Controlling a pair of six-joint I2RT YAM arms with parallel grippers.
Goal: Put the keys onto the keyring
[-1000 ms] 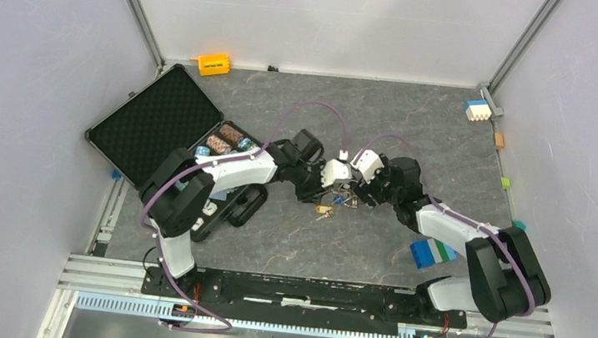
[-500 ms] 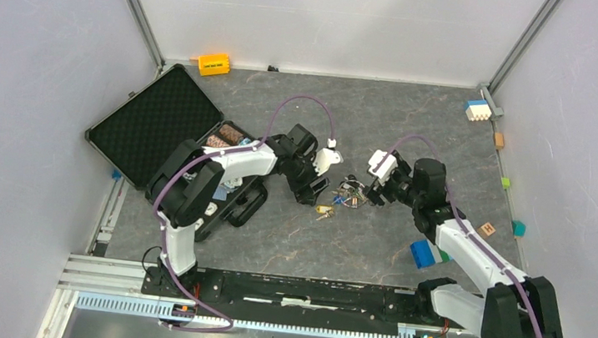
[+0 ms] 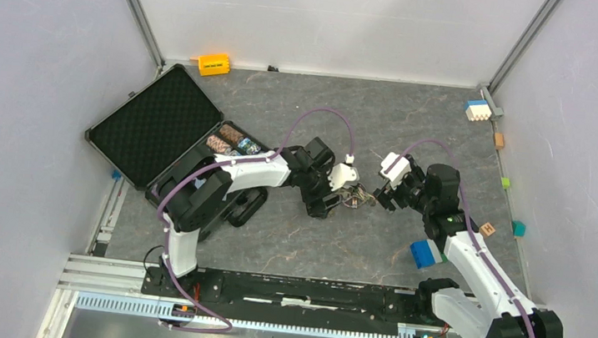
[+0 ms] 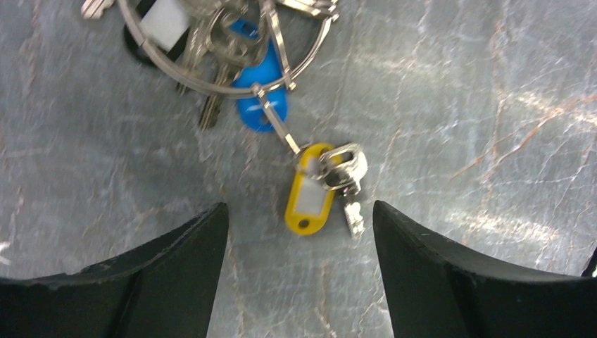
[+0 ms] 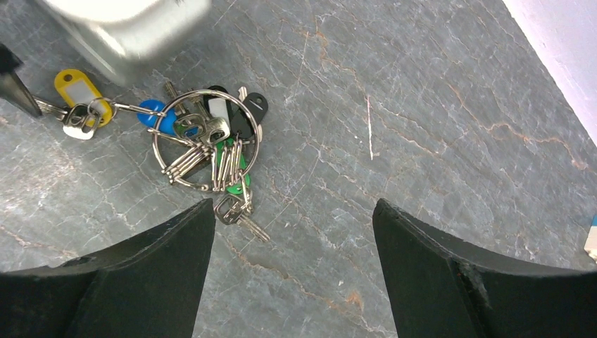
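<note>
Both grippers stood wide open and held nothing. Seen from its wrist camera, the left gripper [image 4: 296, 211] hung low over the grey marbled table [image 3: 302, 111], its two dark fingers [image 4: 176, 274] cut off by the bottom edge. A yellow tag [image 4: 304, 190] and a small silver key [image 4: 348, 184] lay on the table between the fingers.

The keys [image 5: 211, 151] lay in a bunch on the table between the two grippers, gathered around the keyring [image 4: 310, 56]. The left wrist view cut off the top of the bunch. A blue tag [image 4: 260, 88] and a green tag [image 5: 229, 165] showed among the metal. Whether every key was threaded on the ring could not be told, and from above the bunch was too small to make out.

The left arm reached forward and rightward with its elbow bent. The right gripper [image 5: 293, 204] hovered to the right of the bunch on a sharply bent arm. A blurred white part of the left gripper covered the top-left corner of the right wrist view.
</note>
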